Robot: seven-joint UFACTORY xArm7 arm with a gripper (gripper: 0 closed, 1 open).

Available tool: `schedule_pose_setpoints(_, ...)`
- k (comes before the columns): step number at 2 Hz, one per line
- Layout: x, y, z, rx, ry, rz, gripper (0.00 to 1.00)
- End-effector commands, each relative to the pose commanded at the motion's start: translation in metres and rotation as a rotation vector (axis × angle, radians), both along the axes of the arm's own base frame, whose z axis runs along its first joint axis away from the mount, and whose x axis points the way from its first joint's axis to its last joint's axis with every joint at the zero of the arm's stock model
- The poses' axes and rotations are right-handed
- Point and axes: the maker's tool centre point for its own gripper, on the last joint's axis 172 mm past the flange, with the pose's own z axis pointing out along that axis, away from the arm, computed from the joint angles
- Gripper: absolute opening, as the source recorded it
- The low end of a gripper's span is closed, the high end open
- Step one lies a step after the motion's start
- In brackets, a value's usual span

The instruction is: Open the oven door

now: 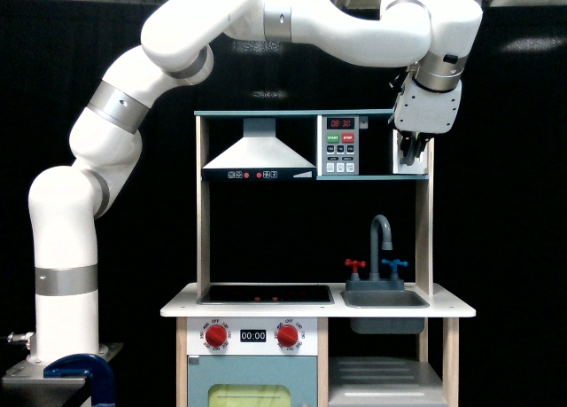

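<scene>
The oven door is a small white panel at the top right of the toy kitchen. It stands swung out towards the exterior view's right, nearly edge-on, and its window is barely visible. A dark cavity shows between the door and the grey button panel. My gripper hangs from the white arm directly in front of the door's free edge. Its dark fingers are close together at the handle, which they hide.
A grey range hood sits to the left of the button panel. Below are the hob, the sink with a grey faucet, red knobs and a larger blue-grey door. The wooden right post runs just under my gripper.
</scene>
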Motion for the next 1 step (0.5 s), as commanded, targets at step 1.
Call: schedule_pose_setpoints(1, 0.007, -0.001, 0.0, 0.0, 0.0, 0.0, 1.0)
